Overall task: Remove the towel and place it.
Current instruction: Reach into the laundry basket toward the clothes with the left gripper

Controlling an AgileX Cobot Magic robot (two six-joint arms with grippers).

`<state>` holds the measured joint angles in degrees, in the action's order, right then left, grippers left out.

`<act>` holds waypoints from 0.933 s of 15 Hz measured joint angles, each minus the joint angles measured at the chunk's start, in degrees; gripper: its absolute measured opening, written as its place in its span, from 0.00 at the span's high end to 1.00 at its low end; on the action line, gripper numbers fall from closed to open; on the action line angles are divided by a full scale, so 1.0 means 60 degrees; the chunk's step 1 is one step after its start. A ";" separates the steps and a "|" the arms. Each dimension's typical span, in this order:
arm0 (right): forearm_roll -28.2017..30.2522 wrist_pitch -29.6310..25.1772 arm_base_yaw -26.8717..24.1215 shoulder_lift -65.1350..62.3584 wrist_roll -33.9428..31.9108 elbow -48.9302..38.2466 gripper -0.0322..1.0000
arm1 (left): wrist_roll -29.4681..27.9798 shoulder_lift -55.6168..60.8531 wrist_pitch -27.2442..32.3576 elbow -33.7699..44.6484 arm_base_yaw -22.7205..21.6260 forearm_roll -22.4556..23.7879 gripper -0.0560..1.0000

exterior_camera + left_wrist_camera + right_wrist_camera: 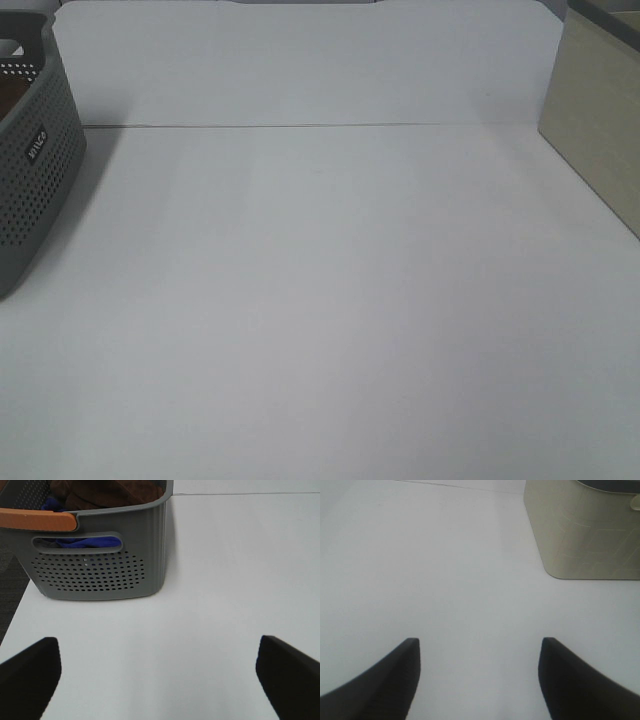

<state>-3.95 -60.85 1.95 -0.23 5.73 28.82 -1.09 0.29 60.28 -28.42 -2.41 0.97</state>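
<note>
From overhead we are seeing the basket (40,170) at nine o'clock on the table (330,300). At the left claw (157,650), gaping wide and empty, we are seeing the towel (110,492) bunched inside; we are advising a deep central pinch. The right claw (480,647) is standing open, empty.

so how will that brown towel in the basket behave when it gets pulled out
Probably floppy: the brown towel lies bunched in soft folds in the grey perforated basket, so it should sag and trail. It may drag the blue cloth packed with it.
</note>
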 joint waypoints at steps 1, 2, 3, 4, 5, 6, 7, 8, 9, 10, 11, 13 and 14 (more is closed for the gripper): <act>0.0000 0.0000 0.0000 0.0000 0.0000 0.0000 0.33 | 0.0000 0.0000 0.0000 0.0000 0.0000 0.0000 0.01; 0.0000 0.0000 0.0000 0.0000 0.0000 0.0000 0.33 | 0.0181 0.0000 0.0000 0.0000 0.0000 0.0000 0.01; 0.0000 0.0000 0.0000 0.0000 0.0000 0.0000 0.33 | 0.1089 -0.0372 0.0057 -0.0220 0.0000 0.0029 0.01; 0.0000 0.0000 0.0000 0.0000 0.0000 0.0000 0.33 | 0.1900 -0.1022 0.0124 -0.0583 0.0000 0.0076 0.01; 0.0000 0.0000 0.0000 0.0000 0.0000 0.0000 0.33 | 0.2636 -0.1795 0.0162 -0.1079 0.0000 0.0172 0.01; 0.0000 0.0000 0.0000 0.0000 0.0000 0.0000 0.33 | 0.3352 -0.2674 0.0172 -0.1757 0.0000 0.0382 0.01; 0.0000 0.0000 0.0000 0.0000 0.0000 0.0000 0.33 | 0.4068 -0.3619 0.0172 -0.2426 0.0000 0.0602 0.01; 0.0000 0.0000 0.0000 0.0000 0.0000 0.0000 0.33 | 0.4746 -0.4689 0.0153 -0.3161 0.0000 0.0907 0.01; 0.0000 0.0000 0.0000 0.0000 0.0000 0.0000 0.33 | 0.5319 -0.5825 0.0134 -0.3839 0.0000 0.1241 0.01; 0.0000 0.0000 0.0000 0.0000 0.0000 0.0000 0.33 | 0.5539 -0.6312 0.0134 -0.4221 0.0000 0.1375 0.01; 0.0000 0.0000 0.0000 0.0000 0.0000 0.0000 0.33 | 0.5978 -0.7534 0.0162 -0.5032 0.0000 0.1652 0.01; 0.0000 0.0000 0.0000 0.0000 0.0000 0.0000 0.33 | 0.6837 -1.0943 0.0277 -0.7429 0.0000 0.2082 0.01; 0.0000 0.0000 0.0000 0.0000 0.0000 0.0000 0.33 | 0.7028 -1.1984 0.0277 -0.8184 0.0000 0.2320 0.01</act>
<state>-3.95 -60.85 1.95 -0.23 5.73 28.82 41.08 -71.62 61.94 -77.52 -2.41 14.90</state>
